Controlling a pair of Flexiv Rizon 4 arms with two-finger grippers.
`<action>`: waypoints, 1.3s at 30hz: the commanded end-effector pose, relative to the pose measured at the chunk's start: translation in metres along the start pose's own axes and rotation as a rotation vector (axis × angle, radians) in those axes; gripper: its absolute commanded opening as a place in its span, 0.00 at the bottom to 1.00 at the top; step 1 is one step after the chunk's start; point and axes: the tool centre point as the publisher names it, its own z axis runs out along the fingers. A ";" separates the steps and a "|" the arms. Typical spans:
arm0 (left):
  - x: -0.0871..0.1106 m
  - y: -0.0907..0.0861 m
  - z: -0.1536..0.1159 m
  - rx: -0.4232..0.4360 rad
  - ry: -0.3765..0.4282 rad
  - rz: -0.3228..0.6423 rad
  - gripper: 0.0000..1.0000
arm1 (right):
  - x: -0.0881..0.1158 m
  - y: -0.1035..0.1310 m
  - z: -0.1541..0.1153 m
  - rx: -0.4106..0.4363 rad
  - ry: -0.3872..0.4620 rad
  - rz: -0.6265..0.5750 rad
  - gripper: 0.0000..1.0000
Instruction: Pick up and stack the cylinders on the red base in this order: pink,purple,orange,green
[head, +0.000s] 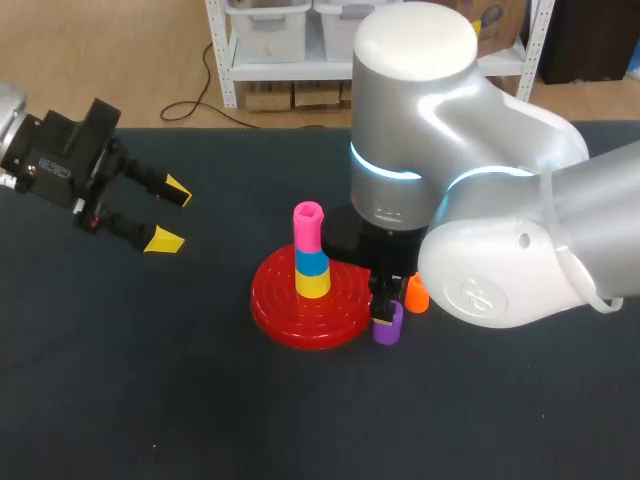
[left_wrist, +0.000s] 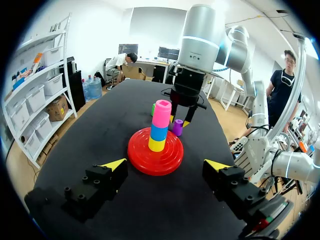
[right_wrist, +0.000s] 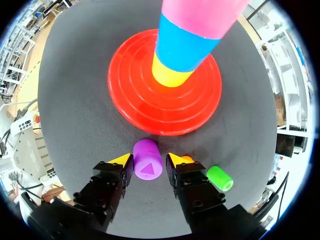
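The dark table (head: 120, 400), head view: the red base (head: 275, 300) bore a yellow piece (head: 312, 284), a blue piece (head: 311, 262) and the pink cylinder (head: 308, 225), so the purple cylinder (head: 388, 325), upright just beside the base under the right arm (head: 500, 250), was judged next. Left wrist view: the left gripper (left_wrist: 165, 164) hung spread and empty, well apart from the base, presumably to stay clear. Right wrist view: the right gripper (right_wrist: 147, 159) straddled the purple cylinder, a glossy violet piece with a triangular socket on top. Whether it was clamped could not be told, and the orange cylinder (right_wrist: 187, 159) and green cylinder (right_wrist: 220, 178) waited beside it.
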 end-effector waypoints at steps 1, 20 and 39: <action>0.001 0.001 0.000 0.002 -0.002 0.002 1.00 | 0.002 0.002 -0.001 -0.006 -0.010 -0.006 0.42; 0.001 0.001 0.000 0.002 -0.002 0.002 1.00 | 0.005 0.008 -0.001 -0.008 -0.013 -0.016 0.40; 0.001 0.001 0.000 0.002 -0.002 0.002 1.00 | -0.006 -0.003 -0.062 0.007 -0.001 0.011 0.00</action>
